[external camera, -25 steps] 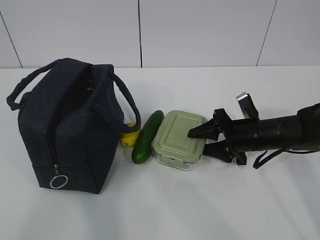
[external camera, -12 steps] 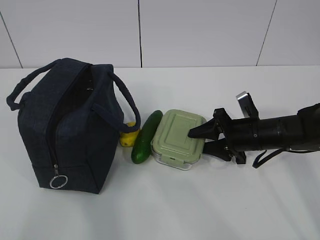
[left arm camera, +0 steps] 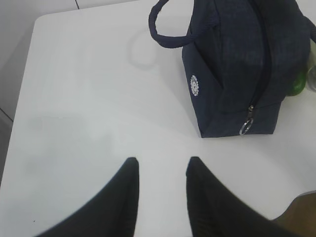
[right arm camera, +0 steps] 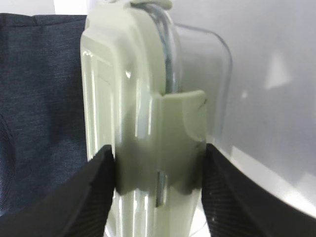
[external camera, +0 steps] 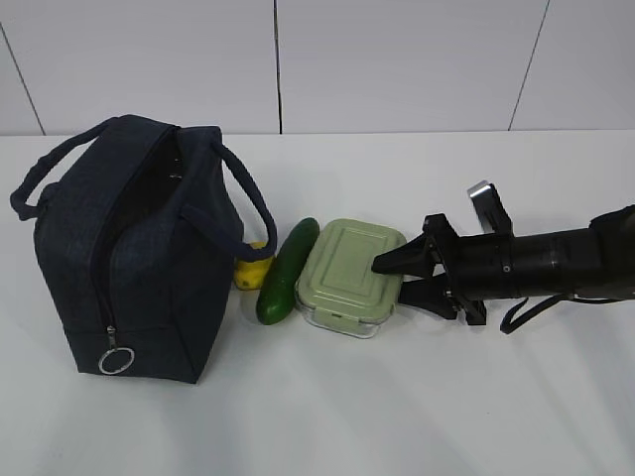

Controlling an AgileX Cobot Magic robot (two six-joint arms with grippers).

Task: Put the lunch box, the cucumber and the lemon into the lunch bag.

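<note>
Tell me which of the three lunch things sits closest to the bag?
The lemon. It's the small yellow one tucked right against the navy lunch bag; the cucumber comes next, then the green-lidded lunch box.

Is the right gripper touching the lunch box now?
Touching. In the right wrist view, both fingers of the right gripper press against the lunch box at its side clip, with no gap visible.
</note>
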